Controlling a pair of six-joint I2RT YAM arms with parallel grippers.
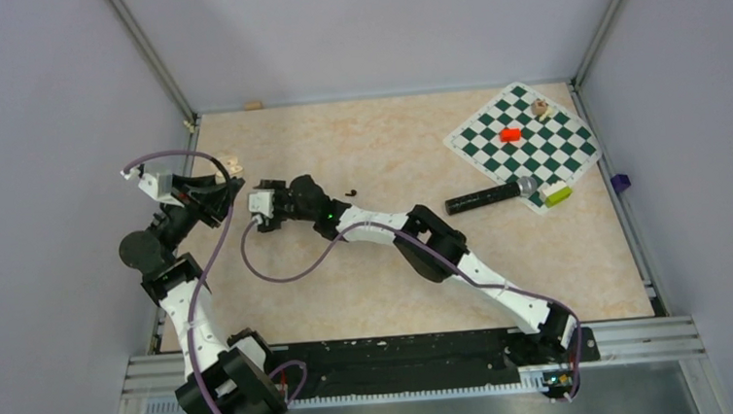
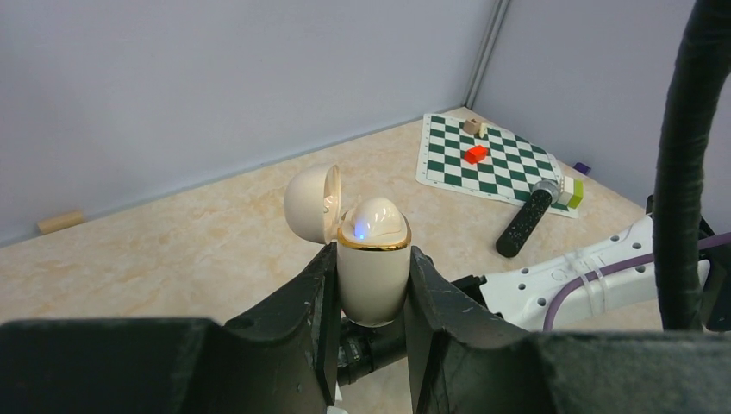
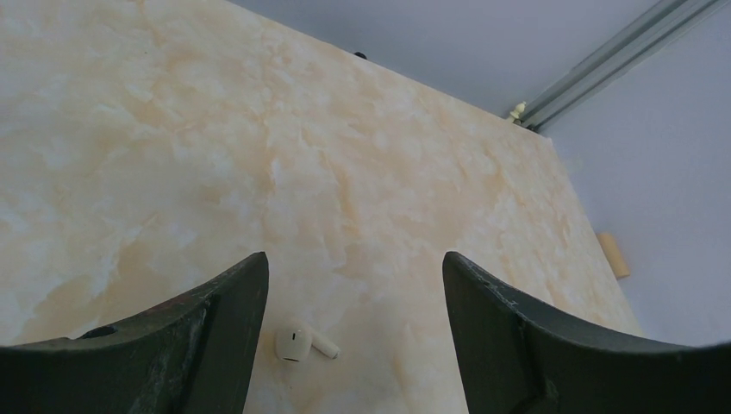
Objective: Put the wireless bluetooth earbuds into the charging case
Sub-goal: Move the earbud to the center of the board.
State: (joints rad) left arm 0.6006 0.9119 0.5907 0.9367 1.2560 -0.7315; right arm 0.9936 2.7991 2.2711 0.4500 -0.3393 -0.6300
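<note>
Two grippers: left gripper (image 2: 372, 259) clamped on the charging case (image 2: 371, 289), held upright and apparently clear of the counter (image 3: 259, 155); right gripper (image 3: 353, 259) spread wide, holding nothing, low over the counter.
Case: cream, egg-shaped, gold rim; lid (image 2: 310, 203) hinged back to one side; blue light lit near the mouth.
Earbud: one white earbud (image 3: 297, 342) lying on the counter inside the right gripper's gap, close to one finger, not centred.
Long axis: stem runs roughly across the gap, from finger to finger; head toward the nearer finger.
Nearer arm: right (judged); the left is occupied with the case.
Next move calls for: a small sideways centring, then down and close; a wrist turn might grip the stem more surely.
Second earbud: not found in any view.
Surface: smooth, flat, beige marbled; the bud may skid when pinched.
Room: grey walls, metal corner posts; chessboard mat (image 1: 522, 145) and black cylinder (image 1: 484, 197) close together, far right.
</note>
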